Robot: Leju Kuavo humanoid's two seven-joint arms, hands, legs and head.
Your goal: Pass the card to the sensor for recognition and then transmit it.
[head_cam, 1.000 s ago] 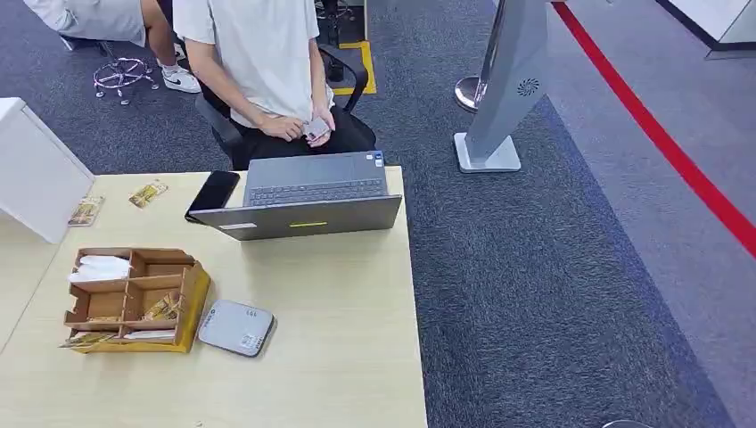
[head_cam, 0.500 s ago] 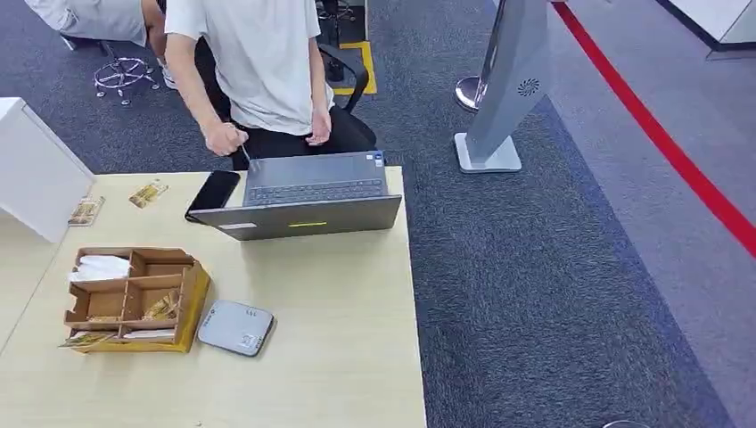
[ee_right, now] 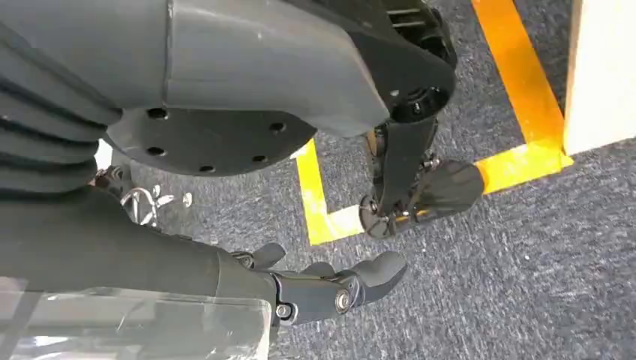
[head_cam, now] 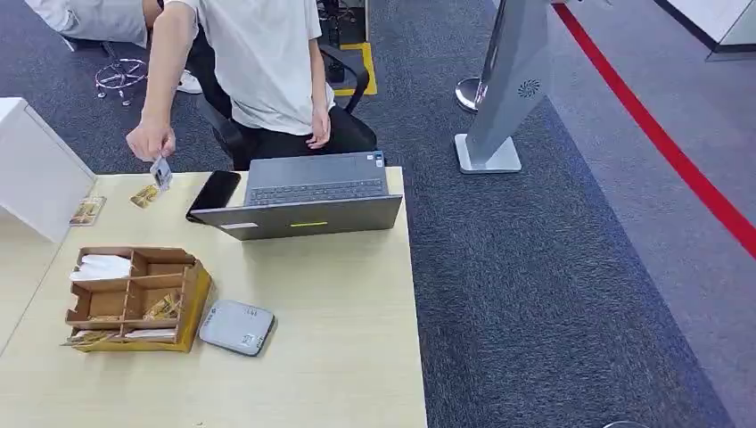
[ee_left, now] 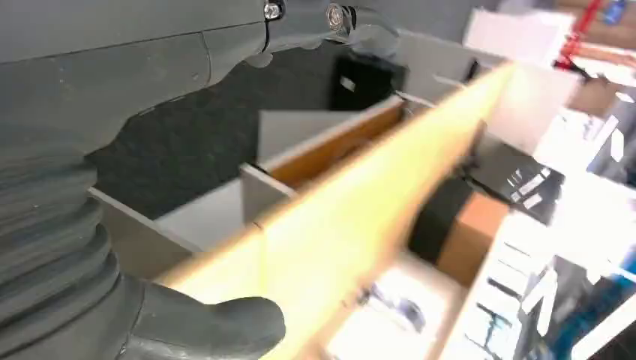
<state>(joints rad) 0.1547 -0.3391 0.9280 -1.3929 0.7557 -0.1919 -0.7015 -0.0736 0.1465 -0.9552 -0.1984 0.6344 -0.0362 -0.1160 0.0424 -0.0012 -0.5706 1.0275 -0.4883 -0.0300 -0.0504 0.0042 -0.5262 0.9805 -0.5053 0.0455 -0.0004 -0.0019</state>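
Note:
A seated person's hand (head_cam: pixel 149 141) holds a small card (head_cam: pixel 161 172) just above the far left part of the wooden table (head_cam: pixel 339 303). Nearer me, beside a cardboard organiser, the grey card sensor (head_cam: pixel 236 327) lies flat on the table. My left hand (ee_left: pixel 82 105) hangs beside the table's pale edge; its thumb (ee_left: pixel 210 330) and fingers (ee_left: pixel 330 19) are apart and hold nothing. My right hand (ee_right: pixel 315 289) hangs over the carpet, fingers loosely extended and empty.
An open laptop (head_cam: pixel 308 196) and a black phone (head_cam: pixel 214 191) sit at the table's far edge. The cardboard organiser (head_cam: pixel 134 299) holds cards and papers. Two loose cards (head_cam: pixel 147 193) lie near a white box (head_cam: pixel 31 169). A grey kiosk stand (head_cam: pixel 504 89) rises on the carpet.
The person's hand has carried the card from their lap out to their side, over the table's far left. The sensor, laptop and organiser stay put.

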